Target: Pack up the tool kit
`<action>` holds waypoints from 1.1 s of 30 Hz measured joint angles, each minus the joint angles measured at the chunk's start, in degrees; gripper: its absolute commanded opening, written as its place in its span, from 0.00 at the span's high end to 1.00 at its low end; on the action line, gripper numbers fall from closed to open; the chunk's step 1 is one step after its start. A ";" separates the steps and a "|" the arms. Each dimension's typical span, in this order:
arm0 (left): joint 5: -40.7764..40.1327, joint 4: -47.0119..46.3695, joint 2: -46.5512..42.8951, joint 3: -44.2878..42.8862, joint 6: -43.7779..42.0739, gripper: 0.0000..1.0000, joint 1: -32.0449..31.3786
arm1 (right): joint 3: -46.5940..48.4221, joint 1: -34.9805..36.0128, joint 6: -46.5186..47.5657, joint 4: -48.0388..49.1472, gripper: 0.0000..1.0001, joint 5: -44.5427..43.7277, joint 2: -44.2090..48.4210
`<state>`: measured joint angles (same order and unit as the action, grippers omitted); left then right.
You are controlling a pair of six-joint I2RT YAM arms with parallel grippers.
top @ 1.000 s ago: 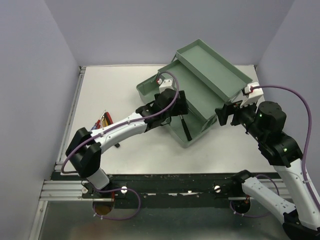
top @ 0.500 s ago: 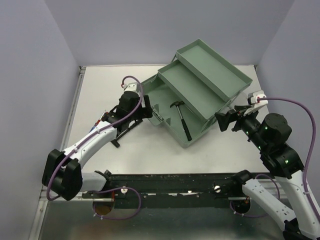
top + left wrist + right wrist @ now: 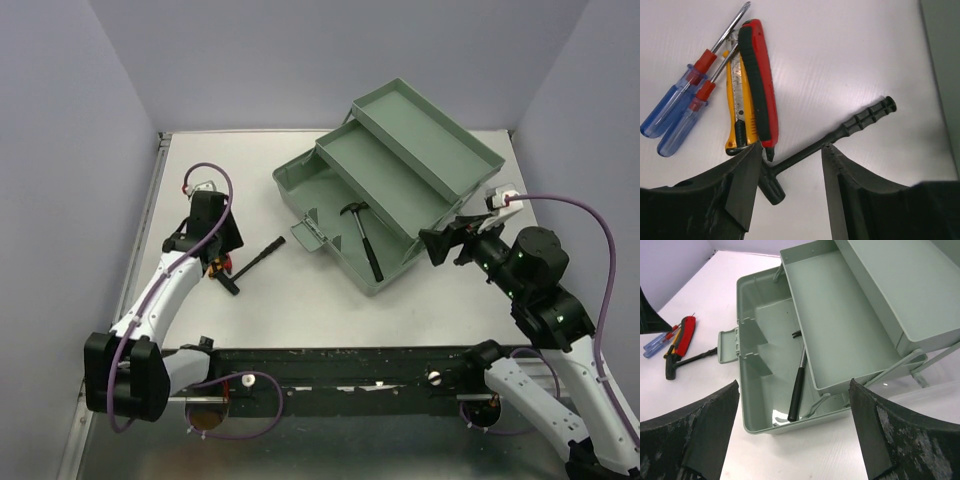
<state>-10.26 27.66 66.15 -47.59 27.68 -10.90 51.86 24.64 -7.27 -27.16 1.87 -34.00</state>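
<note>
The green toolbox [image 3: 380, 288] stands open with its tray and lid swung back; a black-handled hammer [image 3: 362, 240] lies in its bottom compartment, also seen in the right wrist view [image 3: 797, 385]. My left gripper [image 3: 214, 260] is open over the loose tools at the left. In the left wrist view its jaws [image 3: 792, 150] straddle the shaft of a black T-shaped tool [image 3: 840, 134]. Beside it lie a red-and-black knife [image 3: 757, 80], a yellow knife [image 3: 736, 100] and two blue screwdrivers [image 3: 677, 107]. My right gripper [image 3: 445, 242] is open and empty beside the box's right corner.
The box's latch flap [image 3: 308, 236] sticks out toward the loose tools. The upper tray [image 3: 390, 180] and lid [image 3: 430, 135] overhang the back right. Purple walls close the table on three sides. The arm bases and rail run along the near edge.
My left arm has drawn back out of the toolbox and swung left to the loose tools. The hammer stays in the box. My right gripper has shifted only slightly.
</note>
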 measured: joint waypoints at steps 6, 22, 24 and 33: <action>-1.64 -1.05 5.73 0.22 1.29 0.41 2.67 | -0.28 0.00 -0.70 1.05 0.03 1.57 -1.25; 3.78 -6.60 19.41 0.24 3.30 0.40 8.37 | -0.50 0.00 -0.87 -0.42 0.03 1.20 5.57; 4.50 -6.84 20.20 0.15 3.26 0.43 8.59 | -0.85 0.00 -0.87 -0.48 0.03 0.98 5.66; 5.60 -7.52 21.88 0.07 3.17 0.83 8.66 | -1.16 0.00 -1.16 -0.79 0.03 0.81 5.22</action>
<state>-4.67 20.14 88.03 -47.53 30.85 -2.24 50.70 24.64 -8.43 -27.94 2.68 -28.77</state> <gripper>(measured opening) 0.289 0.973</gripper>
